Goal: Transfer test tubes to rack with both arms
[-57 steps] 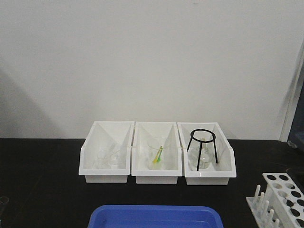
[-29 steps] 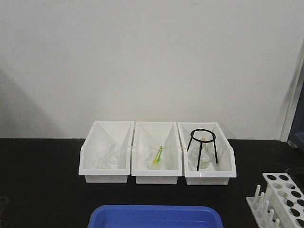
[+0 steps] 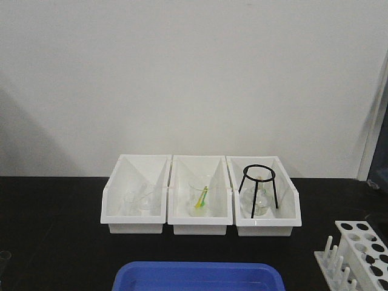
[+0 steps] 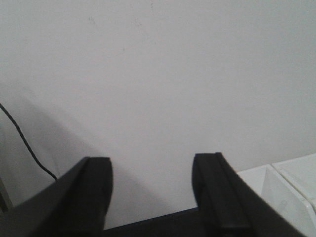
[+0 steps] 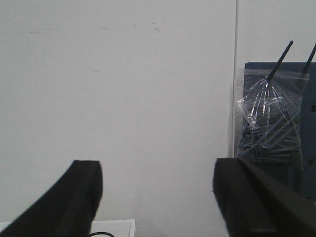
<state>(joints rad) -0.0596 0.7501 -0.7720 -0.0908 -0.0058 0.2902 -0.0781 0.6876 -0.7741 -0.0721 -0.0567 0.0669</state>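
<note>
The white rack (image 3: 362,248) with round holes and a row of pegs stands at the bottom right of the black table in the front view, partly cut off by the frame edge. No test tube shows clearly; a small clear glass rim (image 3: 3,255) peeks in at the far left edge. Neither arm shows in the front view. My left gripper (image 4: 153,165) is open and empty, pointing at the white wall above the table's edge. My right gripper (image 5: 158,170) is open wide and empty, also facing the wall.
Three white bins (image 3: 136,228) stand side by side at the back of the table; the bins hold glass beakers (image 3: 202,197), and the right bin also holds a black tripod stand (image 3: 259,188). A blue tray (image 3: 197,267) lies at the front. A bag of dark rods (image 5: 271,118) hangs at the right.
</note>
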